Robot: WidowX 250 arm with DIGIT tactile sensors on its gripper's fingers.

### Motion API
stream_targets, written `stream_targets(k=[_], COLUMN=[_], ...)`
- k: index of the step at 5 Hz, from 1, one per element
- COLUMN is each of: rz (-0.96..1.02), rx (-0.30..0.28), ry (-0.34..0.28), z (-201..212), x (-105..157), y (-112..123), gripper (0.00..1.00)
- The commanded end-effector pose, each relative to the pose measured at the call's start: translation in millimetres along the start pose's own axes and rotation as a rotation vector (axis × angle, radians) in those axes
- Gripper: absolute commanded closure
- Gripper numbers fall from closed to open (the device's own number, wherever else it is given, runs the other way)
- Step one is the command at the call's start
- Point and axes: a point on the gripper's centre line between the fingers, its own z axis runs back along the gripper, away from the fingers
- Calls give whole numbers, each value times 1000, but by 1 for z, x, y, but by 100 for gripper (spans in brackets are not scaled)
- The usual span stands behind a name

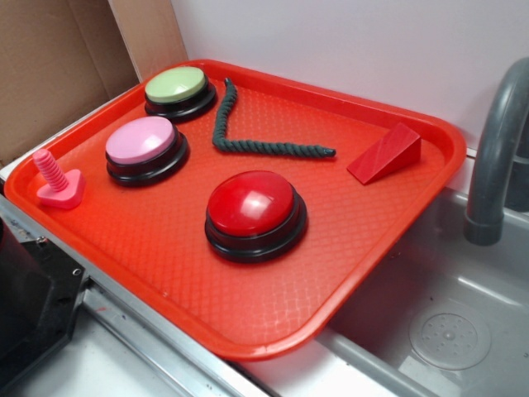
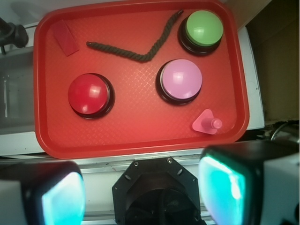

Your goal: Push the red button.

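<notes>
Looking down from the wrist view, the claw hangs well back from the tray, over the near edge of the table, with its two fingers spread wide apart and nothing between them. The red button sits on the tray's left half in that view, clear of everything else; in the exterior view the red button is the dome nearest the tray's front rim, and the arm does not show there at all.

No press has begun, so the risks all lie in the approach. The pink-domed button lies nearer the claw's centre line than the red one does, so a straight descent would likely land on or beside the wrong dome. With the fingers spread, they could straddle the red dome and meet its black base or the tray instead of pressing the top. A glossy, rounded top may also let a fingertip slide off if contact is off-centre, nudging the button rather than depressing it. The pink screw toy stands near the tray's front right corner and the green rope lies behind the buttons; neither crosses a path to the red dome, I judge. The green button and red wedge block sit far back.
</notes>
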Motion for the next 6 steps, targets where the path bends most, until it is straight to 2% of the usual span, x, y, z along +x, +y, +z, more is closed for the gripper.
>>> stream_targets(k=[1,2,3,5,6], rz=[0,-85,-127,-264,-358], rx=[0,155,260,168,62], ry=[0,41,80,84,-24], z=[0,-22,-56,-123,-144], x=[0,47,89,93,99], y=[0,-15,-36,-66,-86], gripper=[0,0,0,0,0])
